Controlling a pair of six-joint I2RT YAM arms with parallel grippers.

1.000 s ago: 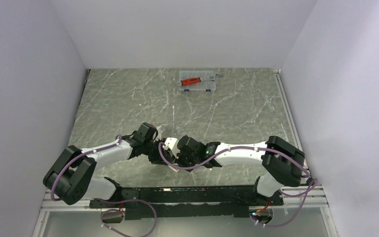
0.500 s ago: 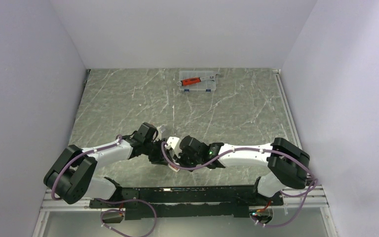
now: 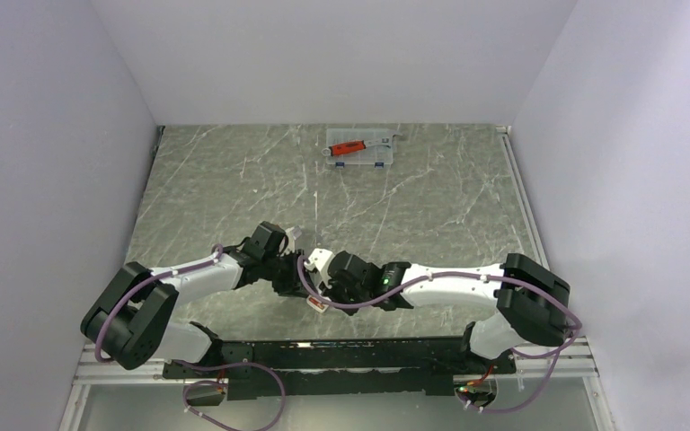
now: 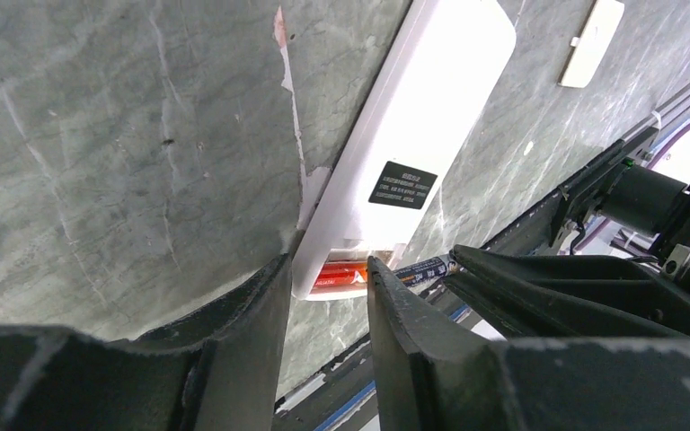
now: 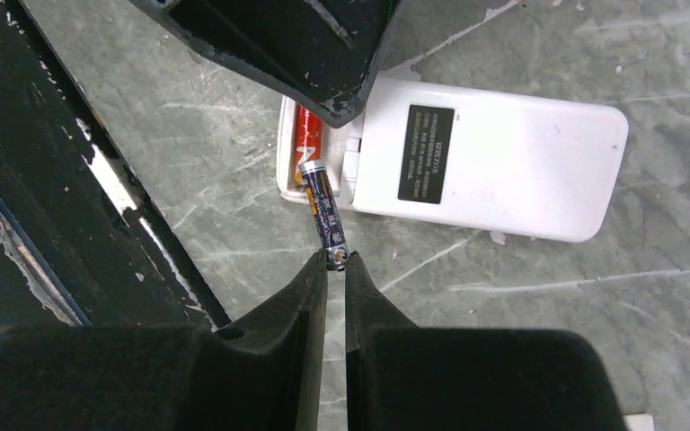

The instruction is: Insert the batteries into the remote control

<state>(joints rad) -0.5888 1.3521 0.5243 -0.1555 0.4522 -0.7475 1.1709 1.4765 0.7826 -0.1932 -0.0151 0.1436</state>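
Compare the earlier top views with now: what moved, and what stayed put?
The right arm's elbow swung outward to the right and nearer the base rail, and its wrist eased slightly nearer too. The right claw pinches a battery at the open end of the remote control. No visible pickup or release. The left claw and the clear case stayed put.

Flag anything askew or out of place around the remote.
The loose battery, pinched by its tail in the right gripper, is not seated. Its tip sits at the edge of the open bay of the remote control, slanted instead of lying flat beside the seated battery.
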